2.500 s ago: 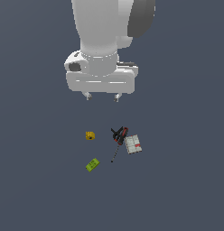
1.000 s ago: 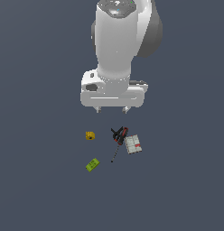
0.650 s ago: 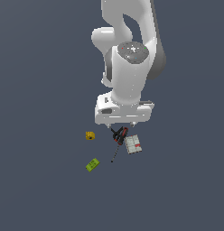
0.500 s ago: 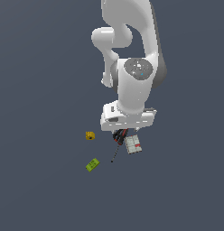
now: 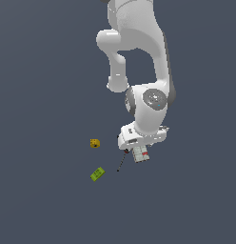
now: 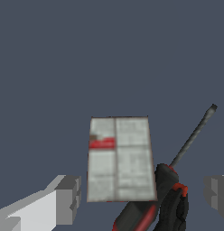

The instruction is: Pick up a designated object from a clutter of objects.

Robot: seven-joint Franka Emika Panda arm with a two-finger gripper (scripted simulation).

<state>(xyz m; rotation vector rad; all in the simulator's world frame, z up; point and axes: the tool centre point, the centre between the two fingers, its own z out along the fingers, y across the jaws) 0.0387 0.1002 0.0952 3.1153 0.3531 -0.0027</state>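
My hand is spread wide and holds nothing: in the wrist view one finger shows on one side of the box and the other finger sits at the far edge of the frame, with open gaps between each pad and the things in between. The box lies flat on the counter, its grey-white panels facing up, a red patch near one long side, dark edges around it. It sits between my fingers, nearer the first one but not touching it.

The screwdriver lies right beside the box, its red-and-black handle against the box's long edge and its thin dark shaft angling away across the counter. It too falls between my fingers.

In the exterior view my arm is bent low and the hand covers part of the box, which peeks out just below it. The screwdriver's shaft sticks out toward the exterior view's left. The yellow block and the green piece lie well apart from the box, further to the exterior view's left.
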